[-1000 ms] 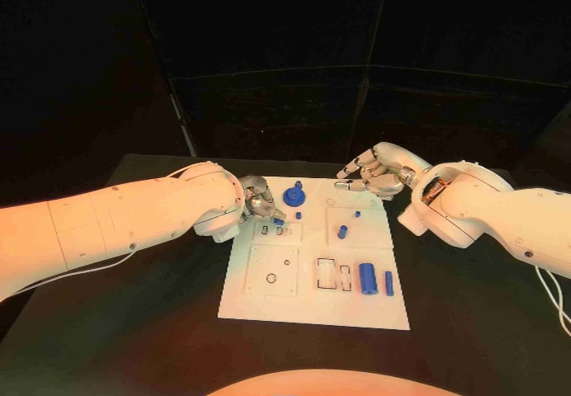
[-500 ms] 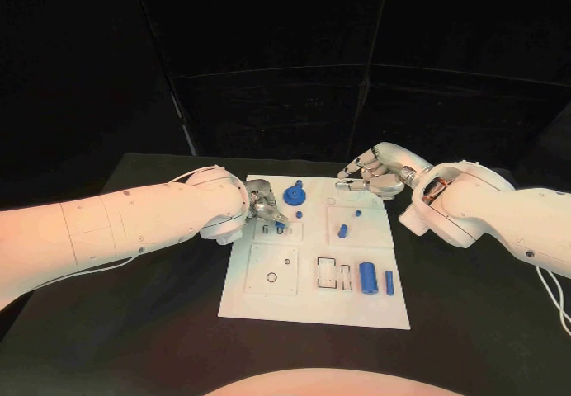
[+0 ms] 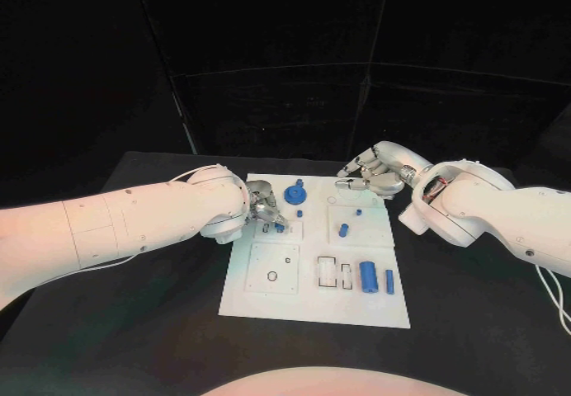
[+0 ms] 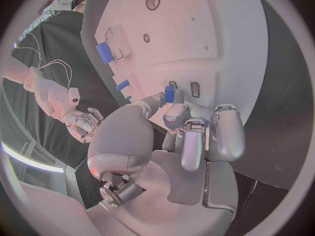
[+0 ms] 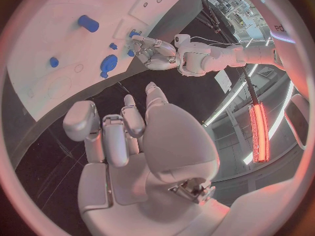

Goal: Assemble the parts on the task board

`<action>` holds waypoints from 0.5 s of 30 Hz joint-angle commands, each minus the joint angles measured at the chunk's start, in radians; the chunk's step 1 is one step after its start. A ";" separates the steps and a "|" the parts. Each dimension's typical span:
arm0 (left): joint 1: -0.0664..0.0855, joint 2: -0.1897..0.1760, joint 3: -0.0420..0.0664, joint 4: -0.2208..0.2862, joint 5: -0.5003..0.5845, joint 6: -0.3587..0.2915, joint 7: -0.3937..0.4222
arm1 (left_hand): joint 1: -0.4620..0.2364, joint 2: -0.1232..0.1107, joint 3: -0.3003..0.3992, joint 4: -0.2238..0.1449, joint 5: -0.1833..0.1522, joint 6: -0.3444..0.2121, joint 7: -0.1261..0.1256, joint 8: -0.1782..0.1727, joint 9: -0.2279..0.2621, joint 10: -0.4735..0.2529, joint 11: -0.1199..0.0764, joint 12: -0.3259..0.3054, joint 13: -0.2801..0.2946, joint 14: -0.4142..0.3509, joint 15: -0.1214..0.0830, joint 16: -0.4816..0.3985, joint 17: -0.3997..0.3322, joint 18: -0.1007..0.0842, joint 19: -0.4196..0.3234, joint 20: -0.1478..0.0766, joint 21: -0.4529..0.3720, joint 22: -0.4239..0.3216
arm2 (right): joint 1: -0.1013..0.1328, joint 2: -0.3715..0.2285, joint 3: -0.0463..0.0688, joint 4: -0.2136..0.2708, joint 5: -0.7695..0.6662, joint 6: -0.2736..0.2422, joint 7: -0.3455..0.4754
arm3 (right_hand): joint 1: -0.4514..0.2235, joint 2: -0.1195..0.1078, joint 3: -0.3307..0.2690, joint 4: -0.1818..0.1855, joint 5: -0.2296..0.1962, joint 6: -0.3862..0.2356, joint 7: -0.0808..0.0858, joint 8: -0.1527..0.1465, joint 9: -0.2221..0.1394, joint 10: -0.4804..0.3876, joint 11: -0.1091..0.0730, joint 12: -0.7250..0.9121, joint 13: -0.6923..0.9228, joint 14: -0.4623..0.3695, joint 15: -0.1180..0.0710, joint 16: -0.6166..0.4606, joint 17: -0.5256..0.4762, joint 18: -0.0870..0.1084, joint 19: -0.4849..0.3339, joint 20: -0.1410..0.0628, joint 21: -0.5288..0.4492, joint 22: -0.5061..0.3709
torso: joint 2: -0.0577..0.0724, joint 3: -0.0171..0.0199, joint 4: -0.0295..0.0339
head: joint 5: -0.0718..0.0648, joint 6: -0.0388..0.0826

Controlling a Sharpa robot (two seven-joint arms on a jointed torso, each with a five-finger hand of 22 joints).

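The white task board (image 3: 312,285) lies in the middle of the table. My left hand (image 3: 264,206) hovers over the board's far left part and pinches a small blue part (image 4: 169,93) between thumb and finger, just above two small slots (image 4: 195,89). On the board sit a blue gear-like disc (image 3: 295,195), a blue peg (image 3: 342,231), a blue cylinder (image 3: 369,278) and a thin blue bar (image 3: 389,281). My right hand (image 3: 369,177) hangs at the board's far right corner with fingers loosely bent and nothing in it. The right wrist view shows that hand (image 5: 125,136), the disc (image 5: 107,63) and the cylinder (image 5: 87,22).
Black table (image 3: 143,330) surrounds the board on all sides. Rectangular cut-outs (image 3: 326,272) and a round hole (image 3: 272,276) mark the board's near half. My right forearm (image 3: 488,210) lies along the table's right side, beside the board.
My left hand has shifted a little toward the board's slots, bringing the blue part slightly lower. The right hand has stayed put.
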 commanded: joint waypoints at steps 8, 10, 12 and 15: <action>0.001 0.000 0.000 -0.005 -0.010 0.041 -0.003 | -0.002 -0.008 0.175 -0.155 0.026 -0.003 -0.008 0.013 0.008 -0.003 -0.004 -0.011 -0.012 0.106 -0.004 0.003 0.263 -0.005 0.008 -0.002 0.000 0.001 | 0.002 0.002 0.001 0.000 -0.002 0.005 0.006 | 0.013 0.000 -0.007 0.002 0.005 -0.007 -0.003 0.005 -0.001 -0.005 -0.002 -0.003 0.000 0.062 -0.006 -0.005 0.060 0.006 -0.006 -0.002 -0.006 -0.001 | 0.000 0.0001 -0.0001 | -0.001 -0.001; 0.001 0.000 0.000 -0.005 -0.010 0.046 -0.004 | -0.005 -0.010 0.178 -0.154 0.033 -0.003 -0.009 0.016 0.010 -0.006 -0.004 -0.019 -0.022 0.106 -0.004 0.003 0.263 -0.005 0.008 -0.002 0.000 0.000 | 0.002 0.002 0.001 0.000 -0.002 0.005 0.006 | 0.013 0.000 -0.007 0.002 0.005 -0.007 -0.003 0.005 -0.001 -0.005 -0.002 -0.003 0.000 0.062 -0.006 -0.005 0.060 0.006 -0.006 -0.002 -0.006 -0.001 | 0.000 -0.0001 0.0002 | 0.001 -0.001; 0.001 0.000 0.000 -0.004 -0.010 0.049 -0.004 | -0.012 -0.016 0.182 -0.152 0.065 -0.004 -0.010 0.023 0.016 -0.008 -0.005 -0.028 -0.033 0.106 -0.005 0.003 0.263 -0.006 0.008 -0.003 0.000 0.001 | 0.002 0.002 0.001 0.000 -0.002 0.005 0.007 | 0.013 0.000 -0.007 0.002 0.005 -0.007 -0.003 0.005 -0.001 -0.005 -0.002 -0.003 0.000 0.062 -0.006 -0.005 0.060 0.006 -0.006 -0.002 -0.006 -0.001 | 0.000 0.0000 0.0005 | 0.003 0.000; 0.001 0.000 0.000 -0.005 -0.010 0.053 -0.004 | -0.017 -0.021 0.185 -0.149 0.091 -0.006 -0.011 0.029 0.022 -0.009 -0.006 -0.035 -0.044 0.106 -0.006 0.003 0.263 -0.006 0.008 -0.004 0.000 0.002 | 0.002 0.002 0.001 0.000 -0.002 0.006 0.007 | 0.013 0.000 -0.007 0.002 0.005 -0.007 -0.003 0.005 -0.001 -0.005 -0.002 -0.003 0.000 0.062 -0.006 -0.005 0.060 0.006 -0.006 -0.002 -0.006 -0.001 | 0.000 0.0001 0.0006 | 0.002 -0.001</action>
